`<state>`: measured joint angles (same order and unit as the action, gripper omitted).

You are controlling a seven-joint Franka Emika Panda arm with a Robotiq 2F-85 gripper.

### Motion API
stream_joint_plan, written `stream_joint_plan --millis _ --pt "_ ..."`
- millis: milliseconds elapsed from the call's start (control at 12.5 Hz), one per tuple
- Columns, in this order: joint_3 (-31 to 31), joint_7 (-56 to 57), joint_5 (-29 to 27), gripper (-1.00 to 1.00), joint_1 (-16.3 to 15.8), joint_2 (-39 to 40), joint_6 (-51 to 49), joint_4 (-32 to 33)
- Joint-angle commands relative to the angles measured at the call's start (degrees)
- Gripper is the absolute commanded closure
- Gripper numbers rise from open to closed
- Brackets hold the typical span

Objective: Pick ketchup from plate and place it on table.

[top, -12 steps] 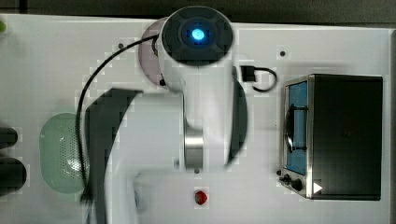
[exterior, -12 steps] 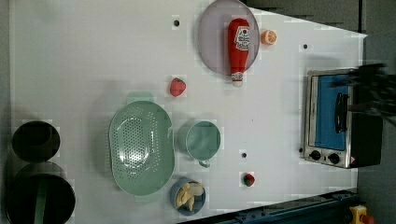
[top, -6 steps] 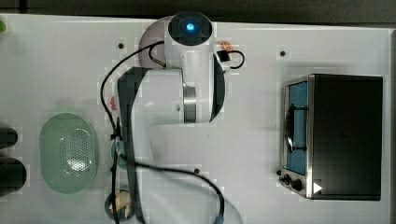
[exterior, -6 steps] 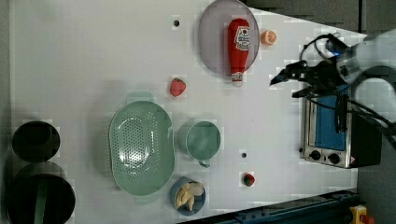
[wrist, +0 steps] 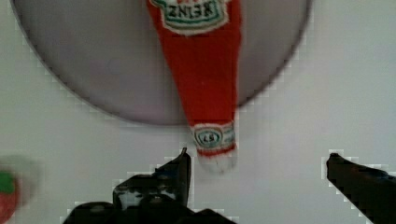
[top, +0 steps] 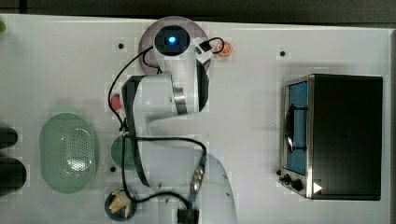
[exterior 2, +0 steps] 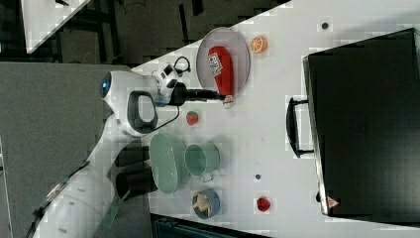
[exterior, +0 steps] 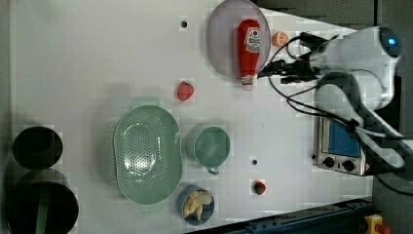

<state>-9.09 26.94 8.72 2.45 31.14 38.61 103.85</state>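
Observation:
The ketchup (exterior: 249,51) lies flat on the pale round plate (exterior: 224,44), its label up and its capped tip reaching past the rim onto the white table (exterior: 97,58). In the wrist view the ketchup (wrist: 205,70) runs across the plate (wrist: 93,60), and its cap ends close to one finger (wrist: 180,170); the other finger (wrist: 359,177) stands far off. My gripper (exterior: 272,72) hovers open beside the cap end, on the left view's right, with nothing held. The right view has the gripper (exterior 2: 218,94) just left of the ketchup's cap end.
An orange slice (exterior: 279,38) lies by the plate. A strawberry (exterior: 185,90), a green basket (exterior: 147,153), a green cup (exterior: 212,146) and a bowl of food (exterior: 196,204) sit mid-table. A toaster oven (exterior: 341,146) stands beyond my arm; two black containers (exterior: 36,146) stand opposite.
My arm has come down to the plate. The gripper now sits at the ketchup's cap end. The ketchup has not moved.

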Motion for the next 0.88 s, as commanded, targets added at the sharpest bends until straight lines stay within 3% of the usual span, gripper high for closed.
stream_joint_plan --millis 80,880 --pt "-0.2 3.0 3.6 -1.0 -1.1 2.7 6.5 -4.6" --pt "0.9 3.0 4.9 -1.0 -1.1 13.9 20.3 -7.5"
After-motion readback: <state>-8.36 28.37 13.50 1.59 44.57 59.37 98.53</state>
